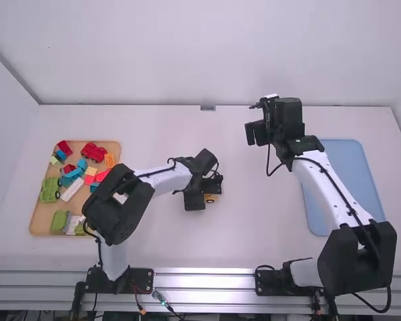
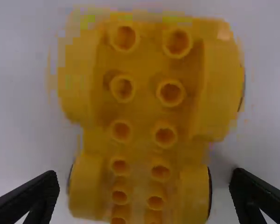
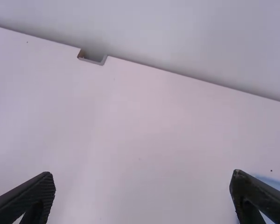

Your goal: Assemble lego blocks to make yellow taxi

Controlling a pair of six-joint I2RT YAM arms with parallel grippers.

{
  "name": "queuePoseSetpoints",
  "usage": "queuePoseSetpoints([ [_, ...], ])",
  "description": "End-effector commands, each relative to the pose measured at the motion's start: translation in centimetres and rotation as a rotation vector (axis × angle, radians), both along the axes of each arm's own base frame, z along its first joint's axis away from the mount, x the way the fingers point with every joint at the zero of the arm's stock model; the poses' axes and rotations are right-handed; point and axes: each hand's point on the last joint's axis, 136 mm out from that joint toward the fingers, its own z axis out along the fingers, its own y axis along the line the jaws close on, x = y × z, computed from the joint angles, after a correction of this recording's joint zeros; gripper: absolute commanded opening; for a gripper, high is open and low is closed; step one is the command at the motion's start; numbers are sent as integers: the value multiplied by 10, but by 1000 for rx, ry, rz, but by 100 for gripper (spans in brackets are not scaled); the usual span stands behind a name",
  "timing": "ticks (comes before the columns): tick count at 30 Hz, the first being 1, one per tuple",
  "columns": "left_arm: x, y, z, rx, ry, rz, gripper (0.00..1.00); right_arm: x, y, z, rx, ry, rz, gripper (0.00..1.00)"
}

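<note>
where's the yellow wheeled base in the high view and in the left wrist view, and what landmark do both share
high view: slightly below and right of the picture's centre, a small yellow part of the yellow wheeled base showing past the left arm's fingers.
left wrist view: large in the middle, studs showing, running down to the bottom edge.
shared landmark: the left arm's fingers, in the left wrist view apart at the two lower corners.

White tbl (image 1: pixel 274 234) w/ tan tray (image 1: pixel 43 214) L, blue tray (image 1: pixel 354 167) R, yellow base (image 2: pixel 142 112) btwn.
</note>
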Motion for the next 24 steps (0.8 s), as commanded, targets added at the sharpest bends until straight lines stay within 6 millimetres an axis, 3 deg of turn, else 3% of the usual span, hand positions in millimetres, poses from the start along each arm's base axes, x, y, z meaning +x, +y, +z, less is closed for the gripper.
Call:
queuePoseSetpoints([
  [1,8,5,1,14,-24,45,99,7,1,12,7,-27,-1,99],
  [5,16,-6,31,-45,-13,53,99,7,1,12,7,-29,0,99],
  [13,43,6,94,-157,3,139,98,8,0,13,7,-34,-2,99],
  [16,58,33,134,-222,33,274,99,10,1,15,9,-44,-2,99],
  [20,80,68,161,-262,20,530,99,10,1,15,9,-44,-2,99],
  [21,93,94,172,-272,-6,702,99,10,1,15,9,-44,-2,99],
  [22,95,101,174,-269,-13,743,99,10,1,15,9,-44,-2,99],
  [23,105,131,180,-266,-45,912,99,10,1,15,10,-44,-2,99],
  [24,109,145,182,-262,-65,975,99,10,1,15,9,-45,-2,99],
])
